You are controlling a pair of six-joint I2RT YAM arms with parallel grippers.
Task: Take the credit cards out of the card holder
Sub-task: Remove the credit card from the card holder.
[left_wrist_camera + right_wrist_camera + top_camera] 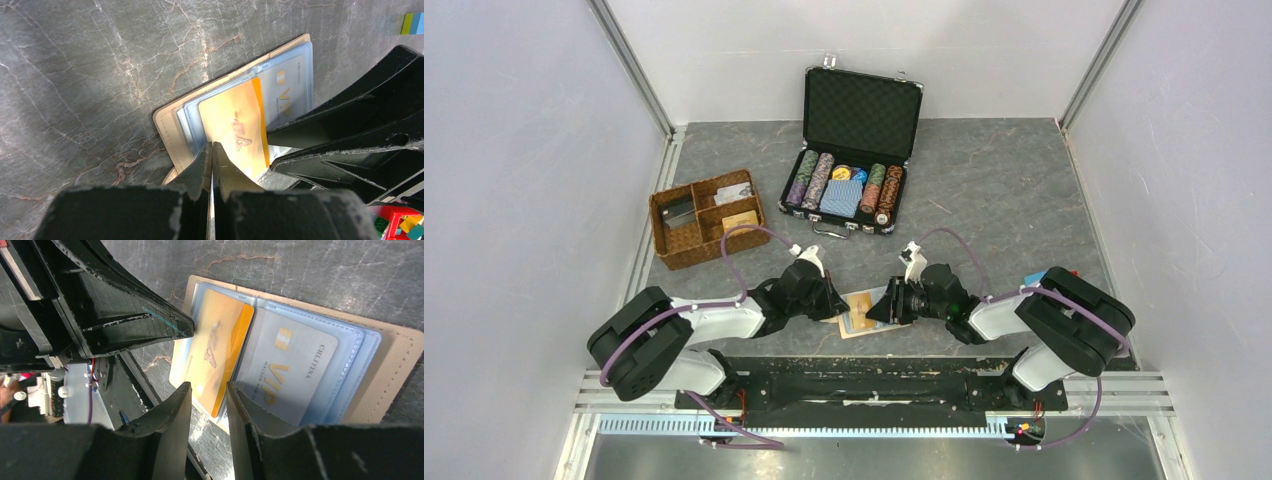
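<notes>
The tan card holder lies open near the table's front edge, between both grippers. Its blue-grey pockets hold a silver VIP credit card and an orange credit card, whose near end lies within the holder's edge. My left gripper is shut, its tip resting at the orange card and the holder's tan rim. My right gripper stands open, with the orange card's near corner in the gap between its jaws. In the right wrist view the left gripper's fingers touch the orange card's edge.
A brown wicker divided tray stands at the back left. An open black case with poker chips and a blue deck sits behind the arms. The black base rail runs just in front of the holder.
</notes>
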